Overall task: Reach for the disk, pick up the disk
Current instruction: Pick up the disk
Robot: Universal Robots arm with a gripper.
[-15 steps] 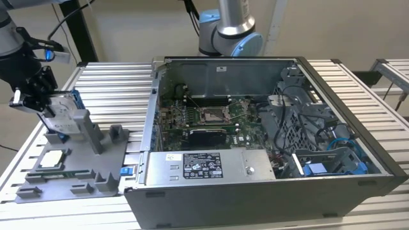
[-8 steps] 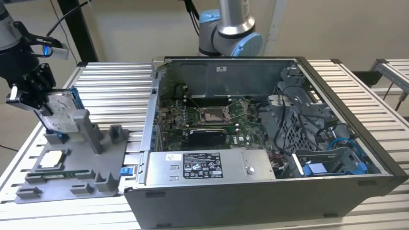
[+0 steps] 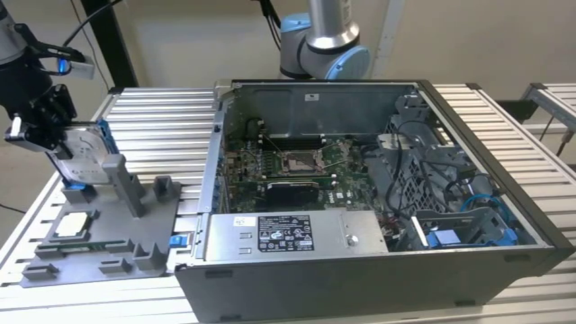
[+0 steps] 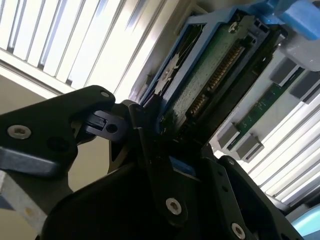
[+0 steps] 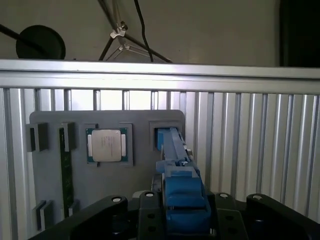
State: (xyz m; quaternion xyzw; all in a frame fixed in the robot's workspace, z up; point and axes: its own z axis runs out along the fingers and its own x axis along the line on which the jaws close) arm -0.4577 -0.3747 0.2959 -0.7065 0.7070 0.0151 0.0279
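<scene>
- the disk (image 3: 81, 150): silvery metal face, bright blue plastic rails, rough green circuit board underneath;
- the gripper (image 3: 56, 138): matt black;
- the surface (image 3: 162, 128): ribbed bare metal, soft sheen;
- the tray (image 3: 108, 229): matt grey plastic;
- the computer case (image 3: 360, 283): smooth grey sheet metal

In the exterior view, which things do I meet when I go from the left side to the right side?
Gripper → disk → small blue block → power supply → drive cage.

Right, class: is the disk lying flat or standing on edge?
Standing on edge: in the exterior view the disk rises from a slot in the grey holder, with the tool at its upper edge.
</scene>
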